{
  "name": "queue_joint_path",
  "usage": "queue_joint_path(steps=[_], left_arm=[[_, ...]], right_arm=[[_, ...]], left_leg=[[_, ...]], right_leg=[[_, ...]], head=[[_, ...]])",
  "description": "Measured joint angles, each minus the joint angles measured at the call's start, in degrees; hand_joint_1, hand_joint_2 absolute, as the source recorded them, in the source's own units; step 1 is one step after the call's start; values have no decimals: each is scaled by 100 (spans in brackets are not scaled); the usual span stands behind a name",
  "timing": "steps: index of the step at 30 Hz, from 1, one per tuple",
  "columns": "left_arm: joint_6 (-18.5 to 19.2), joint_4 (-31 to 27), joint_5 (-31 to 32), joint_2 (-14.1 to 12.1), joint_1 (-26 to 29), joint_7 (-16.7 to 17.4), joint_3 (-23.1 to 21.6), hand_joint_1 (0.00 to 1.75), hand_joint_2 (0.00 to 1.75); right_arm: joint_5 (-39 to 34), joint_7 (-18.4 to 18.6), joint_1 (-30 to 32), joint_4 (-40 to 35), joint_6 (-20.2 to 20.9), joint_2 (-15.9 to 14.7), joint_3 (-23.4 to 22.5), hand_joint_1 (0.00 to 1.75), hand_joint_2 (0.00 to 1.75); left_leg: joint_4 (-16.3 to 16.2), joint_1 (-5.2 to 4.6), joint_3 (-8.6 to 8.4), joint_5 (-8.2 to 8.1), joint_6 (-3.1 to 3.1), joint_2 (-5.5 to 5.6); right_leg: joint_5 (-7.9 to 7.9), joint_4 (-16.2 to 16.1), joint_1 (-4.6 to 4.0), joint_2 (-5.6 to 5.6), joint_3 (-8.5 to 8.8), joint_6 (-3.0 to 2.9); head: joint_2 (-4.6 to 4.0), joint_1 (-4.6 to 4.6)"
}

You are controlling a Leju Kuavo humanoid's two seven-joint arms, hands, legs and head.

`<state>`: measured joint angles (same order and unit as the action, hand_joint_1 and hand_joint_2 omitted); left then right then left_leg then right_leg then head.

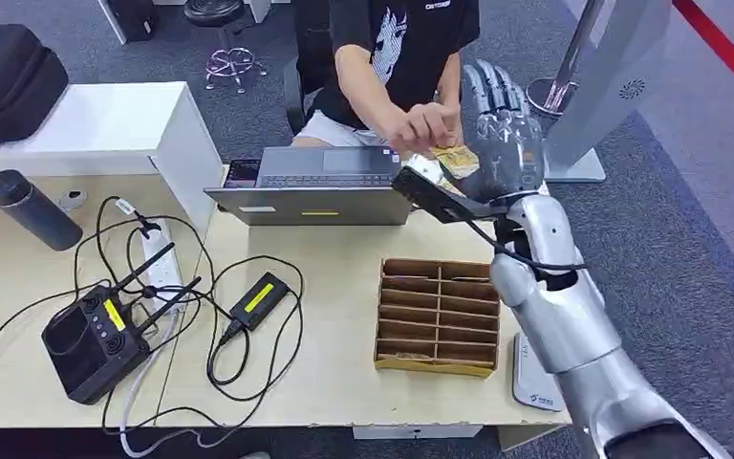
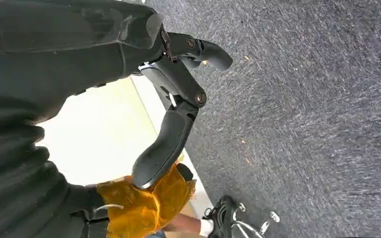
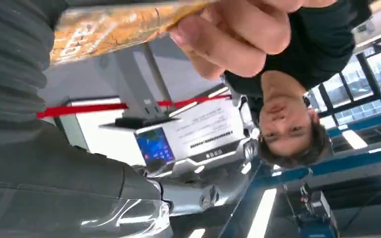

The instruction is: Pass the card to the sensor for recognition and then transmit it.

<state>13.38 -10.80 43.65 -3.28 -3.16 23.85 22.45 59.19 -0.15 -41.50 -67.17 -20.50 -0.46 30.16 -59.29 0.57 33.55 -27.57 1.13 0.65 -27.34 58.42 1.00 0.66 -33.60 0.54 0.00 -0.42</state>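
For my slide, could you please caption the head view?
Robot's right hand and a seated person's hand meet at a yellow card above the laptop.

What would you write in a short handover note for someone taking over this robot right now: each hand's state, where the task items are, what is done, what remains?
Right hand: raised past the laptop, at the yellow card; a person's hand pinches the same card. Who bears it cannot be told.
Left hand: hanging beside the table edge, above the carpet, holding nothing, fingers apart.
Done: the card has reached the right hand.
Remaining: confirm the right hand has it, withdraw the arm. Whether the sensor step happened cannot be told.
Wooden card rack stands on the table.
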Motion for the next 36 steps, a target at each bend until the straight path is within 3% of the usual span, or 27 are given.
queue_joint_path(steps=[8,20,29,34,36], left_arm=[[9,0,24,-7,7,-4,0,0,175],[-2,0,28,-7,30,-2,2,0,175],[-24,0,-33,-4,74,7,35,0,175],[-129,0,-218,17,121,68,210,0,175],[-157,0,-276,26,123,81,281,0,175]], right_arm=[[-99,-155,-112,254,-144,320,64,175,175],[-287,-787,408,-474,-315,282,72,175,175],[-495,-1006,935,-1274,-174,18,77,175,175],[-1431,-1349,1489,-2019,695,-554,-6,175,175],[-1647,-1439,1721,-2190,822,-759,-116,175,175]], left_leg=[[0,-1,8,0,0,9],[-1,0,8,-1,-1,12],[-2,0,6,-2,-2,13],[-3,-2,13,-4,-4,16],[-8,-2,-1,-9,-4,11]], right_leg=[[-1,-3,0,-11,-3,0],[-3,-7,0,-14,-6,2],[-3,-10,0,-16,-5,2],[-3,-15,1,-21,-6,3],[-3,-29,0,-16,-9,3]], head=[[0,2],[0,2],[0,2],[0,7],[0,-2]])
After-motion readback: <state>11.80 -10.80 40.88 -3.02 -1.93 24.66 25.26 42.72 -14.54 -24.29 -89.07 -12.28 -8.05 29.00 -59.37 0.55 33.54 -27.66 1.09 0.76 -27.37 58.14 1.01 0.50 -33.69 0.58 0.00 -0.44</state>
